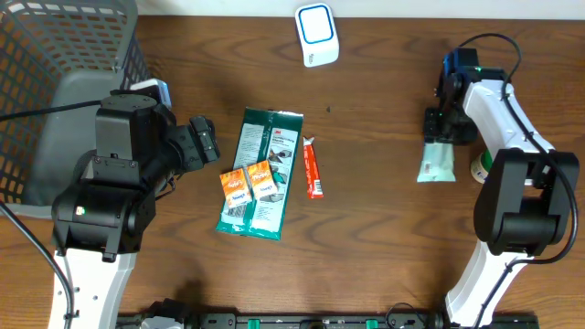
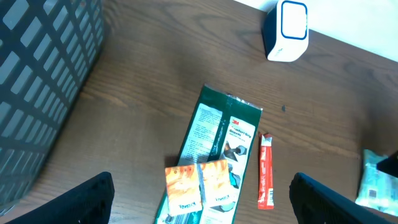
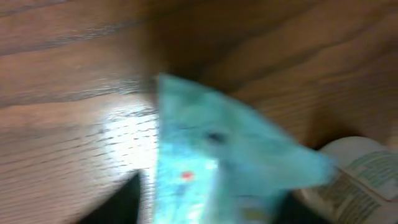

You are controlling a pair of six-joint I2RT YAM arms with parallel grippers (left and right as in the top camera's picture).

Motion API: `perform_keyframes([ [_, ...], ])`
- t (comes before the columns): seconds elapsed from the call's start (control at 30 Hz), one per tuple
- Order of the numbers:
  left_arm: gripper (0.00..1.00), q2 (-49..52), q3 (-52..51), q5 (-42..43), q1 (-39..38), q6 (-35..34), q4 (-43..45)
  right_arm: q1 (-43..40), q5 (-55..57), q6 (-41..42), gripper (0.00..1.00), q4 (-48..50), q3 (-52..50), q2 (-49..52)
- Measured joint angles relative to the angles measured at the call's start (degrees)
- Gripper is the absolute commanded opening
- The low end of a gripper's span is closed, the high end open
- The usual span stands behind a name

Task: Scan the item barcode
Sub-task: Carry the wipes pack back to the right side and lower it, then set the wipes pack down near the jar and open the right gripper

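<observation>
Pale packet (image 1: 436, 165) lies flat on table (image 1: 384, 247), right side, long axis running front to back. Right gripper (image 1: 441, 123) is at packet's far end, so packet stretches from fingers back toward me. Wrist view is blurred: I cannot tell whether fingers are apart or pinching packet. Right arm is clearly nearer. Left gripper (image 1: 203, 139) is spread wide, empty, beside green pack (image 1: 260, 174). Scanner (image 1: 317, 35) is well apart, far-left of packet. I judge carry must go that way.

The pale green packet (image 3: 211, 162) is blurred, its print unreadable.
</observation>
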Motion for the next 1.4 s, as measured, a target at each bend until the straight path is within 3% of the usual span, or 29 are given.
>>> perform_keyframes([
  [1.2, 0.9, 0.0, 0.0, 0.0, 0.0, 0.0, 0.0, 5.01, -2.45, -0.24, 0.99, -5.86, 8.57, 0.02],
  [1.4, 0.91, 0.0, 0.0, -0.02, 0.0, 0.0, 0.0, 5.01, -11.17, -2.99, 0.99, -5.99, 8.57, 0.02],
])
